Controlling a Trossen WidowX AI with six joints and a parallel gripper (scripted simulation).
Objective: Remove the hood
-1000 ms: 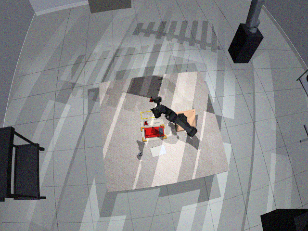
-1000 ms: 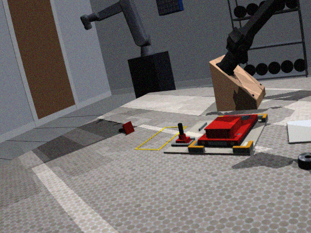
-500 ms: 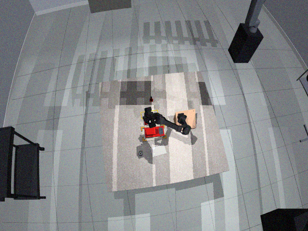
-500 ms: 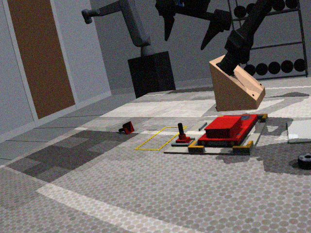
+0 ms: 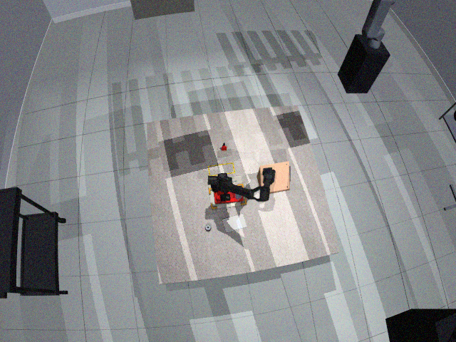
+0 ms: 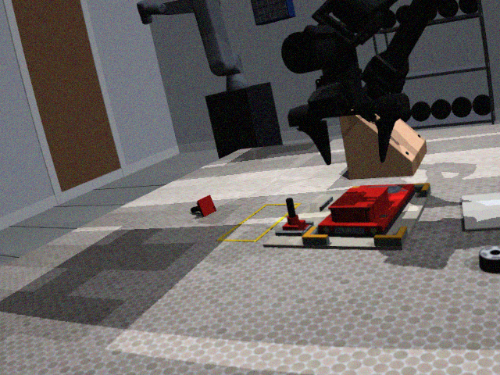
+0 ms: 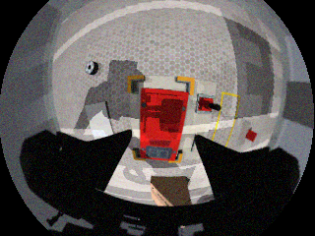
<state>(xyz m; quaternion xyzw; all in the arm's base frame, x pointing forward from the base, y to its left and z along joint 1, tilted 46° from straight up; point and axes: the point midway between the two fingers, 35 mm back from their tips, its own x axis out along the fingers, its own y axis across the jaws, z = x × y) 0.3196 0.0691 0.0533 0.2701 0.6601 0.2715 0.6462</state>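
1. Dotted grey table (image 6: 250, 291) fills the foreground, with a dark rack against the back wall.
2. Gripper (image 6: 351, 151) hangs above the car (image 6: 365, 208), fingers (image 6: 320, 139) spread wide, nothing between them.
3. Hood (image 6: 394, 189) sits on the car's far end, below the fingertips, apart from them.
4. Yellow area (image 6: 258, 223) lies beside the car's tray (image 6: 347, 241).
5. Wooden block (image 6: 379, 151) stands behind.

- The top view is looking straight down from high overhead, taking in the whole table (image 5: 279, 235).
- The exterior view is sitting low and near, facing across the table.
- The wrist view is pointing down between the fingers.
- All three are sharing the toy car (image 5: 224, 197) (image 6: 365, 208) (image 7: 161, 121).
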